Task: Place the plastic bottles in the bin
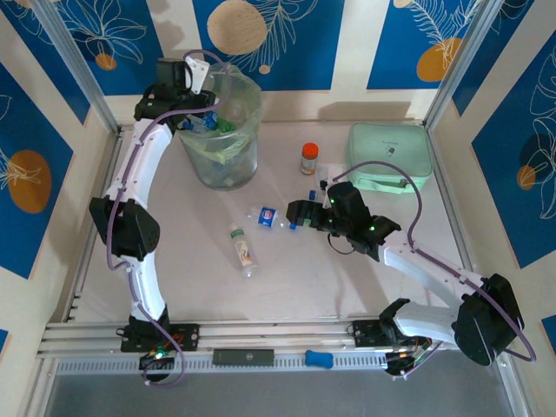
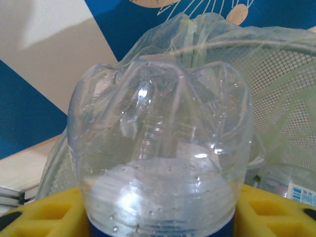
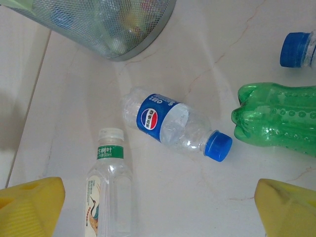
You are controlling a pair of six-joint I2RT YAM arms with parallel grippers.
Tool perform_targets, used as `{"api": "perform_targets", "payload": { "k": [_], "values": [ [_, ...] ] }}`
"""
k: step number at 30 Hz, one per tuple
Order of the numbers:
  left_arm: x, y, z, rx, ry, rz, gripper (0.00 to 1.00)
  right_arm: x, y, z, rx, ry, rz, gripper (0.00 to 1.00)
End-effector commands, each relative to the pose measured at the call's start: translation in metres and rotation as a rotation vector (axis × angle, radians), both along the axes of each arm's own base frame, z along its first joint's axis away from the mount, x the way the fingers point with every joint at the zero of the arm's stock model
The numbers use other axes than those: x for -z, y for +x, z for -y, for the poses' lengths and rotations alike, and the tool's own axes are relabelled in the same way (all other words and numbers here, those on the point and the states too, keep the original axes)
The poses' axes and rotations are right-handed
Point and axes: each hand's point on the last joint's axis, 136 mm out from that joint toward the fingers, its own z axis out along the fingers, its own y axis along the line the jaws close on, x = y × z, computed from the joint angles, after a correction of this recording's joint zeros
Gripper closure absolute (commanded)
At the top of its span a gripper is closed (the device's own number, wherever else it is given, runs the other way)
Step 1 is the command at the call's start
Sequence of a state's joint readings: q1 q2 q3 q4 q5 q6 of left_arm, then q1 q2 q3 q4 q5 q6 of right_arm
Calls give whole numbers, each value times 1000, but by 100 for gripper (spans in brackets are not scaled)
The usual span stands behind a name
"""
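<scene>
The clear plastic bottle with a lobed base (image 2: 158, 148) is glossy, beaded with droplets. The yellow finger pads (image 2: 44, 212) look matt and moulded. The tall round grey metal bin (image 2: 281, 98) is fine mesh, lined with thin crinkled clear film (image 2: 197, 29). The pale tabletop (image 3: 163, 197) is smooth, marble-veined, softly shiny. The green see-through plastic bottle (image 3: 281, 118) is dimpled and glossy; the blue-labelled clear bottle (image 3: 173, 123) has 1 ridged blue cap (image 3: 218, 146).

Robot lab test cell: a pale marbled desk (image 1: 287, 278) boxed in by aluminium frame posts (image 1: 78, 65), with printed blue leaf-pattern backdrop panels (image 1: 287, 43) as walls. A white left arm (image 1: 143, 174) and right arm (image 1: 426, 261) are bolted to a slotted metal rail (image 1: 261, 334) at the near edge, with purple cables (image 1: 109, 234) looped along them.
</scene>
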State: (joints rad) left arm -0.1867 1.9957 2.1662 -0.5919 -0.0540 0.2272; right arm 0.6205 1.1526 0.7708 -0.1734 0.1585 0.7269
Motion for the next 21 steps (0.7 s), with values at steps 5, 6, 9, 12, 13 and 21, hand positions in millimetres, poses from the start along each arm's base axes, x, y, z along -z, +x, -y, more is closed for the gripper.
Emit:
{"api": "perform_targets", "payload": {
  "k": [5,6,9,12,13,21],
  "values": [
    [2,3,-8,-23,-7,-2,12,0,-2,8,32,-2,0,1],
    [-1,2,-9,-27,-10,4,10,0,-2,8,32,-2,1,1],
    [-14,-4,-9,-32,-35,24,1,1,-2,8,31,0,0,1],
    [-34,-13,-6,-28,-80,53,1,2,-1,7,30,0,-2,1],
    [-41,-16,-5,-22,-102,61,1,2,-1,7,29,1,-2,1],
    [-75,-48,15,57,-274,82,1,6,2,2,16,5,-12,1]
  ]
}}
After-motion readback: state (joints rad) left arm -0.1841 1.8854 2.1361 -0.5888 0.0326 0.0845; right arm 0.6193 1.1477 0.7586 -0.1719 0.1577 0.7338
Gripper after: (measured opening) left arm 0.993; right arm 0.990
